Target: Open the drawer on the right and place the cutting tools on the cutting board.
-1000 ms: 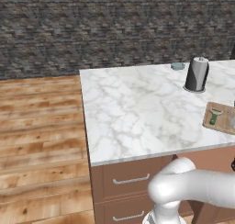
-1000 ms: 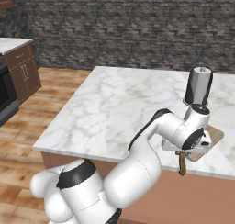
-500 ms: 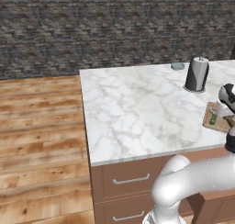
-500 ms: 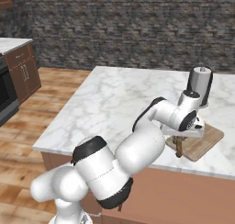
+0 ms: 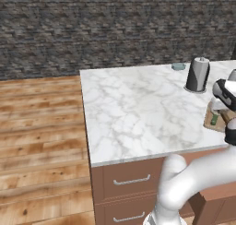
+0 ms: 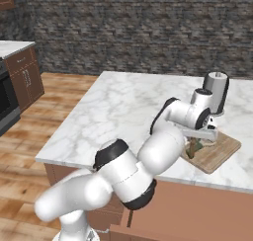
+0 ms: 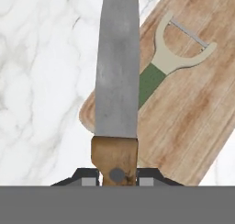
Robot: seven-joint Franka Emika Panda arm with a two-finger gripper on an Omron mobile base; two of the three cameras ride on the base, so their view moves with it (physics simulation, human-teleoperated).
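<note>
From the left, the marble tabletop [image 5: 138, 113] holds a paper towel holder and a cutting board, wood floor [image 5: 41, 141] beside. From the right, the cutting board [image 6: 217, 153] sits near the tabletop's front edge. At the hand [image 7: 117, 177], clenched on a knife [image 7: 117, 76], the peeler [image 7: 172, 58] lies on the board.

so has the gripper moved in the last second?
Yes. In the right base view the gripper, shut on the knife, has moved up and further in and now hangs over the cutting board.

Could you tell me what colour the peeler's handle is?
Dark green, on the peeler lying on the cutting board; the hand view shows it best.
</note>
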